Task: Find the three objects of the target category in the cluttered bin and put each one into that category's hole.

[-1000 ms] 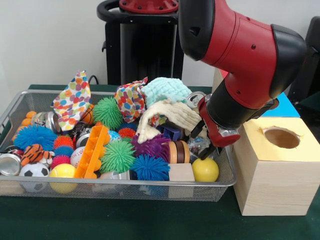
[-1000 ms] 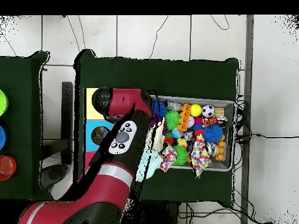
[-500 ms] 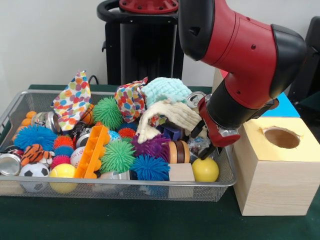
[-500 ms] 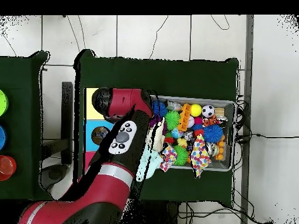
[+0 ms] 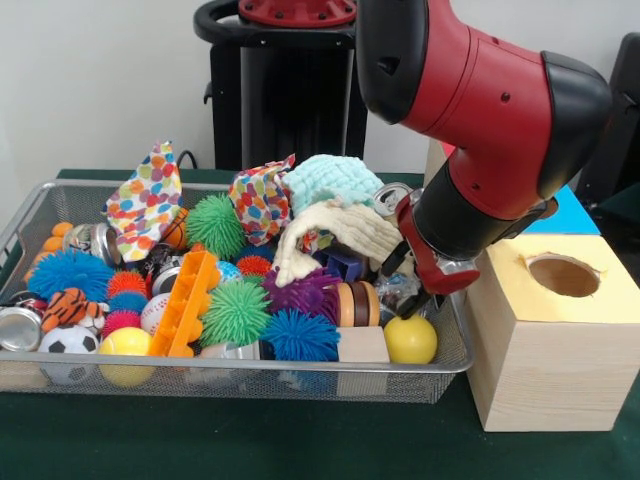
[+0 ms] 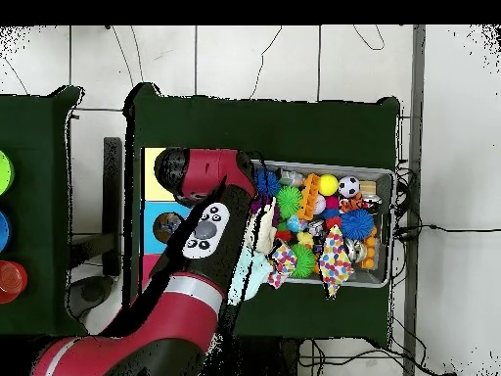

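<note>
A silver wire-mesh bin (image 5: 40,200) sits on the green-covered bench (image 5: 250,440), packed full. Spiky rubber balls lie through the heap: a green one (image 5: 236,312) near the front middle, another green one (image 5: 214,225) further back, a blue one (image 5: 300,336) at the front rim and a purple one (image 5: 303,291) just behind it. A smooth yellow ball (image 5: 410,340) rests in the front right corner. Cloths are piled at the back: a cream knitted cloth (image 5: 345,232) over the front of a mint one (image 5: 330,178), and a polka-dot cloth (image 5: 147,200) to the left. Just beside the bin's right end stands a pale wooden box (image 5: 540,370) with a yellow top and a round hole (image 5: 564,275); the other boxes behind it are, I think, mostly hidden.
</note>
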Controlling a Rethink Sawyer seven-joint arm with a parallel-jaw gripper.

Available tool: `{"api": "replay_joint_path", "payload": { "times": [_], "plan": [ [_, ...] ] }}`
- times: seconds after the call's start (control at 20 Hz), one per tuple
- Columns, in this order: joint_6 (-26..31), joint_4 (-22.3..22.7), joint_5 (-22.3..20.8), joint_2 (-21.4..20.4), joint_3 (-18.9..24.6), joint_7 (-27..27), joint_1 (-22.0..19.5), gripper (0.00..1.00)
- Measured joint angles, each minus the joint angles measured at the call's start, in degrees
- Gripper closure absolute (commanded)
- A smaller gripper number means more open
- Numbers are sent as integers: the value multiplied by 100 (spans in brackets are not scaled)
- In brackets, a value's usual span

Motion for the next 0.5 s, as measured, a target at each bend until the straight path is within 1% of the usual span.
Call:
{"api": "replay_joint_path", "payload": {
  "times": [0.2, 0.5],
  "plan": [
    [106, 0, 1, 4, 1, 0, 1, 0],
    [112, 0, -8, 49, -64, 1, 92, 0]
  ]
}}
